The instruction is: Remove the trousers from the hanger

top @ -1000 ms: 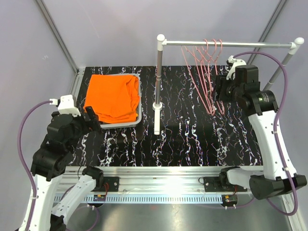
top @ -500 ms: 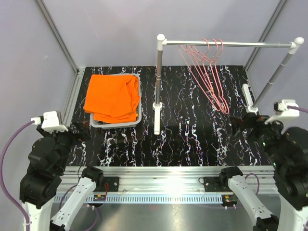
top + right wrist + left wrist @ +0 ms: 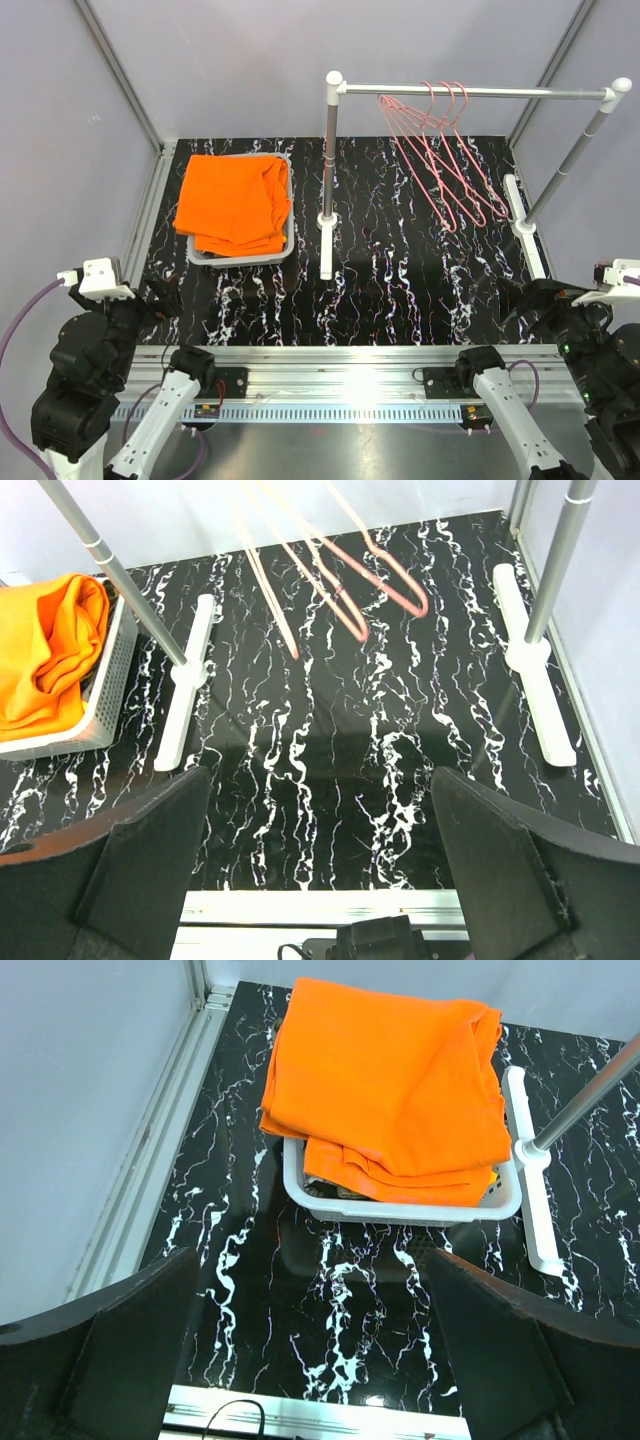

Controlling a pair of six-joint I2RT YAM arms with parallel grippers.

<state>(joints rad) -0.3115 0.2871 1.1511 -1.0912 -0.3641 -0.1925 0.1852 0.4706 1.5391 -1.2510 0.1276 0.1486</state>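
Observation:
The plain orange trousers [image 3: 235, 203] lie folded on top in the grey basket [image 3: 240, 259] at the back left. They also show in the left wrist view [image 3: 390, 1085] and the right wrist view [image 3: 45, 650]. A sliver of darker cloth [image 3: 340, 1188] shows under them. The black and the camouflage trousers are otherwise hidden. Several pink wire hangers [image 3: 445, 160] hang bare on the rail and slant right; they show blurred in the right wrist view [image 3: 375, 580]. My left gripper [image 3: 162, 295] is open and empty near the front left. My right gripper [image 3: 522, 297] is open and empty near the front right.
The clothes rack has a metal rail [image 3: 480, 91], a centre post [image 3: 327, 180] and a right post [image 3: 565, 160] on white feet [image 3: 185, 680] [image 3: 530, 665]. An aluminium rail [image 3: 340, 360] runs along the near edge. Grey walls stand on the left, back and right.
Both arms have pulled back toward the near edge. The right gripper has left the hangers, which have swung out to the right. The orange trousers have not moved.

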